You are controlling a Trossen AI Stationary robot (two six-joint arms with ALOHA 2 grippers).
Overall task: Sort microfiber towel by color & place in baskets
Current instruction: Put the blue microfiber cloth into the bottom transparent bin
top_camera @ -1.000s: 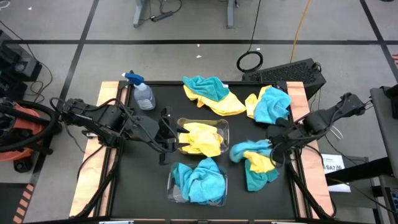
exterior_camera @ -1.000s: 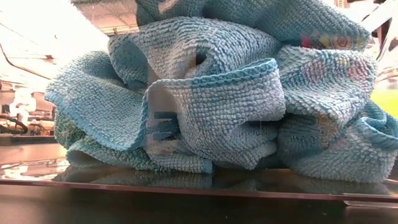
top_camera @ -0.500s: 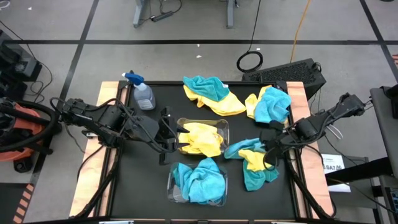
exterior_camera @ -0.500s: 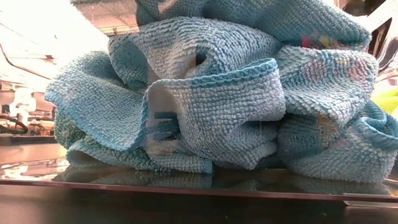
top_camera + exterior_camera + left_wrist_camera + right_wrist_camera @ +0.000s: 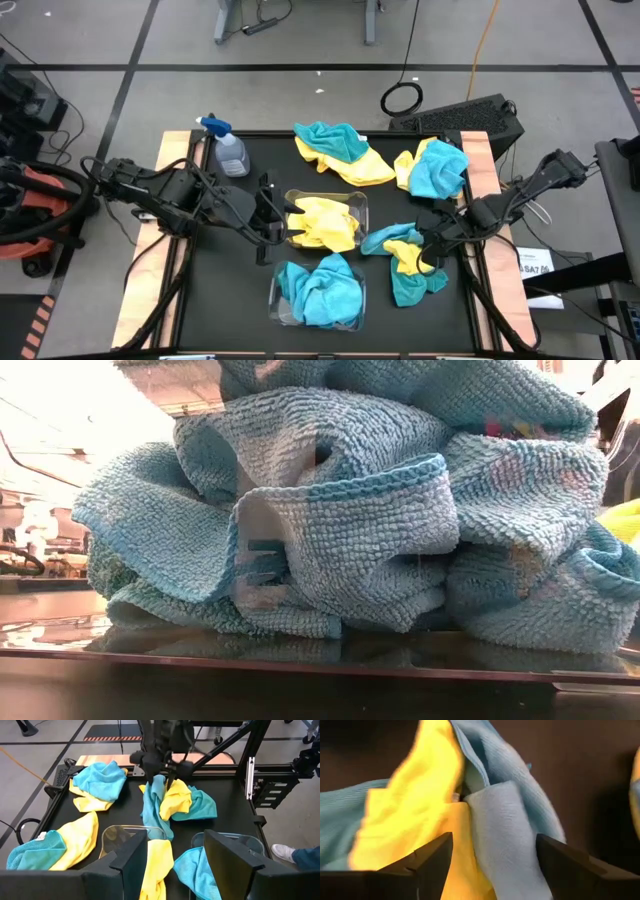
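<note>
My right gripper (image 5: 432,243) hangs over the mixed heap of yellow and teal towels (image 5: 405,262) near the right edge of the tabletop (image 5: 225,300). Its fingers (image 5: 432,860) stand spread, with a teal fold and a yellow fold between them; from the wrist view the cloth looks loose rather than pinched, though I cannot be sure it touches neither finger.

My left gripper (image 5: 272,222) waits just beside the basket of yellow towels (image 5: 322,222) at the middle of the tabletop, fingers parted and holding nothing. The basket of teal towels (image 5: 318,292) sits toward the near edge.

Two more mixed piles lie along the far edge: one (image 5: 340,152) at its middle, one (image 5: 433,166) toward the far right corner. A spray bottle (image 5: 228,150) stands near the far left corner.
</note>
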